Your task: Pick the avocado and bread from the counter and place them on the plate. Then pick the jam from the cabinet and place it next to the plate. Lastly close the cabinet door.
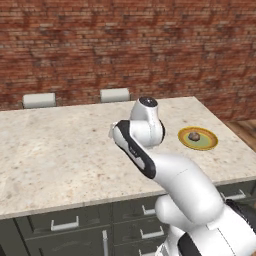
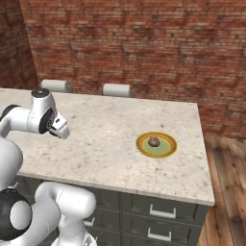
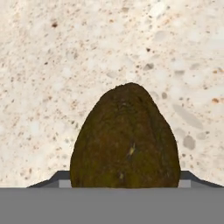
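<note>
In the hand view a dark olive-brown avocado (image 3: 124,135) sits between my gripper's (image 3: 124,180) fingertips, and the gripper is shut on it. The speckled beige counter (image 3: 65,52) lies just beyond it. My bent arm hides the hand in the left base view. On the counter's right part stands the yellow plate (image 1: 212,142) (image 2: 141,144). The grey-brown lumpy bread (image 1: 195,135) (image 2: 153,141) rests in its middle. My hand is over the counter (image 2: 105,139), well left of the plate. The jam and the cabinet with its door are out of view.
Two light-grey seat backs (image 1: 39,100) (image 1: 115,94) stand behind the counter's far edge against a brick wall. Dark drawers with silver handles (image 1: 65,223) run under the front edge. A wooden floor (image 2: 226,182) lies past the counter's right end.
</note>
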{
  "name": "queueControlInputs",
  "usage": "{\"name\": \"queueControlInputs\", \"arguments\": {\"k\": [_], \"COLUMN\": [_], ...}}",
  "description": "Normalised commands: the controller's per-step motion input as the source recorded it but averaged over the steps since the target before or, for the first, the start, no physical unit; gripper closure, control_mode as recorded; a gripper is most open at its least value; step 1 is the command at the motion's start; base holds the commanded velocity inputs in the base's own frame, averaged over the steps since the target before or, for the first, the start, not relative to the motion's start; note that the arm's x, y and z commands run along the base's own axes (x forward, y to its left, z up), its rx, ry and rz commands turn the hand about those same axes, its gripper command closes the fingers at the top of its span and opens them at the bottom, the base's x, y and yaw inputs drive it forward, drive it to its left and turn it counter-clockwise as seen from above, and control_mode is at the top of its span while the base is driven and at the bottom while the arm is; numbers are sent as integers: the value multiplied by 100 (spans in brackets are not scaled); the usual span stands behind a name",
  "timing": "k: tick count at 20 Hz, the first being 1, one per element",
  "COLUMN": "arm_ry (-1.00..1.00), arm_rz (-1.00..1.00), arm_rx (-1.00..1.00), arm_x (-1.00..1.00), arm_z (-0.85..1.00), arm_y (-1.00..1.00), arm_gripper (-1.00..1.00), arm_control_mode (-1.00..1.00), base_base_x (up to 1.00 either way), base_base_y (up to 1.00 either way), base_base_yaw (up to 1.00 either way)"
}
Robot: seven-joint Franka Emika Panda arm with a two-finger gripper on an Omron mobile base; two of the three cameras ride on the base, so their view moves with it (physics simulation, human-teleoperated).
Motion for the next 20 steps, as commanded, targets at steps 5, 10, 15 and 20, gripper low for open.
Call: {"name": "queueControlInputs", "arguments": {"k": [5, 10, 15, 20], "arm_ry": [6, 7, 0, 0], "arm_rz": [0, 2, 7, 11], "arm_rx": [-17, -18, -14, -2], "arm_x": [-5, 0, 0, 0], "arm_z": [36, 15, 0, 0], "arm_y": [-95, -100, -98, -93], "arm_gripper": [100, 100, 100, 100], "arm_control_mode": [-100, -100, -100, -100], "base_base_x": [0, 0, 0, 0], "base_base_y": [0, 0, 0, 0], "base_base_yaw": [0, 0, 0, 0]}}
